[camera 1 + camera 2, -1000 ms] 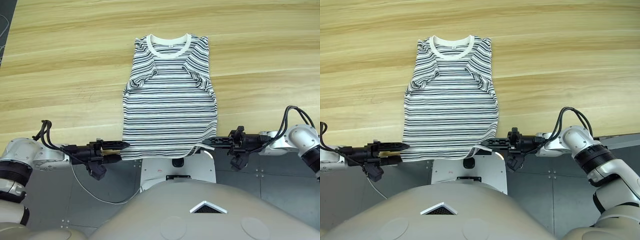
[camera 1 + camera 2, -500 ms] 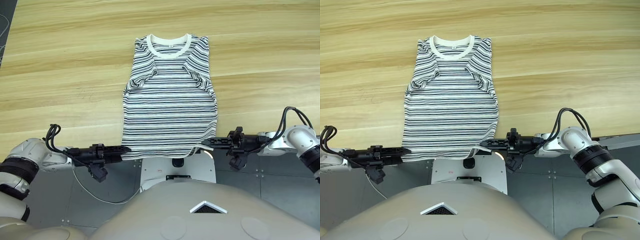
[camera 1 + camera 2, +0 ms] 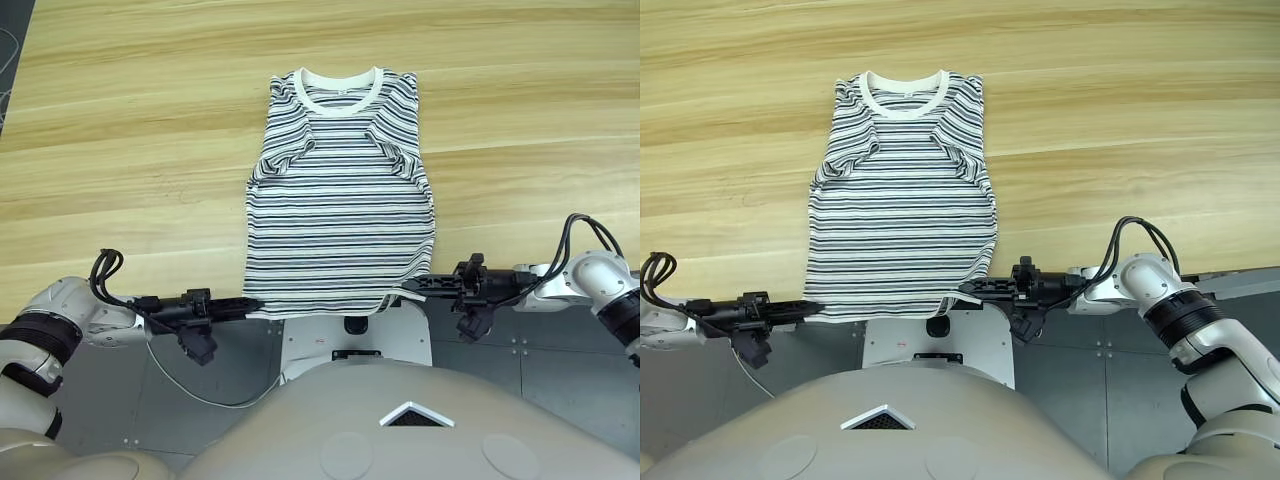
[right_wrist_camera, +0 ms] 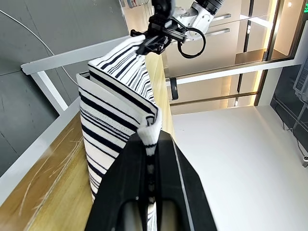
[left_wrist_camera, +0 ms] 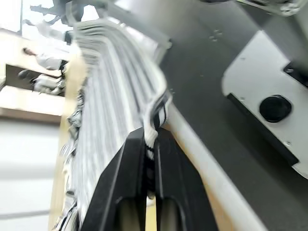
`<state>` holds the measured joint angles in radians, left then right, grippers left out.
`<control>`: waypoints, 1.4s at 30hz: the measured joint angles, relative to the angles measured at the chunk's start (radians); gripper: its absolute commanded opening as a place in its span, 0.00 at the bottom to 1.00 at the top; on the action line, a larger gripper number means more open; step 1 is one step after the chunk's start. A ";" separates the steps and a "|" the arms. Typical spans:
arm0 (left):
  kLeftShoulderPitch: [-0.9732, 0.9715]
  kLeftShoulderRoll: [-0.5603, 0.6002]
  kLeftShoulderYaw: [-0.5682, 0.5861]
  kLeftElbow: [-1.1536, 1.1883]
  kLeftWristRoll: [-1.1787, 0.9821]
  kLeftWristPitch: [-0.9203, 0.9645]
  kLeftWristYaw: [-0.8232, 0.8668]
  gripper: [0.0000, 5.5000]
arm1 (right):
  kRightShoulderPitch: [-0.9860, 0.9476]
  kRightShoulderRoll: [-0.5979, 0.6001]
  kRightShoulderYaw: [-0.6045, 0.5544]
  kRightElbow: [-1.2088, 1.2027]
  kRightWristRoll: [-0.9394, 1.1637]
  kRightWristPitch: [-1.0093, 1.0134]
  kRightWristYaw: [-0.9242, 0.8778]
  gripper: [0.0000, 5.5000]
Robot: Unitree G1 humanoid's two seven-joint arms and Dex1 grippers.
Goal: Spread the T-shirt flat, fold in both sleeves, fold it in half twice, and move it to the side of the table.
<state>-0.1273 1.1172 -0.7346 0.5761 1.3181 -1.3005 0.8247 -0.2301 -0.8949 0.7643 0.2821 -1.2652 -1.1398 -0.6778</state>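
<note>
— Where's the T-shirt?
— Flat on the table, collar away from me (sleeves lie folded in), hem at the near edge.
— Grippers?
— I see the left gripper and right gripper each pinching a hem corner.

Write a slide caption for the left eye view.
Left gripper and right gripper pinch hem corners of the striped T-shirt at the table edge.

1 striped t-shirt, 1 wooden table. 1 left gripper and 1 right gripper, 2 in all, each with 2 jaws pinched on 1 of the 2 hem corners.
</note>
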 measured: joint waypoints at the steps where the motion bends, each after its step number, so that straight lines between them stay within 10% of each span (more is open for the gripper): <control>1: -0.014 0.000 0.003 0.024 -0.042 -0.036 -0.046 0.02 | 0.000 0.000 -0.002 0.008 0.027 -0.018 0.023 0.02; 9: -0.095 0.004 -0.164 0.061 -0.669 -0.184 -0.504 0.02 | -0.001 0.008 0.030 0.083 0.506 -0.127 0.331 0.02; 15: -0.095 0.044 -0.288 -0.198 -1.342 0.061 -0.956 0.02 | 0.001 0.004 0.117 0.020 1.042 -0.057 0.615 0.02; 21: -0.121 0.032 -0.150 -0.290 -1.984 0.572 -1.519 0.02 | 0.009 0.035 0.061 -0.015 1.629 0.245 1.047 0.02; 25: -0.315 -0.215 0.123 -0.074 -2.335 1.033 -1.794 0.02 | -0.089 0.253 -0.156 0.158 2.009 0.612 1.303 0.02; 30: -0.507 -0.499 0.386 0.289 -2.234 1.117 -1.770 0.02 | -0.257 0.466 -0.432 0.393 2.008 0.715 1.305 0.02; 42: -0.660 -0.698 0.624 0.638 -1.845 1.141 -1.524 0.02 | -0.507 0.651 -0.598 0.775 1.618 0.851 1.074 0.02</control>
<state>-0.7873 0.4193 -0.1102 1.2145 -0.5269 -0.1594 -0.6992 -0.7367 -0.2440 0.1665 1.0569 0.3533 -0.2886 0.3958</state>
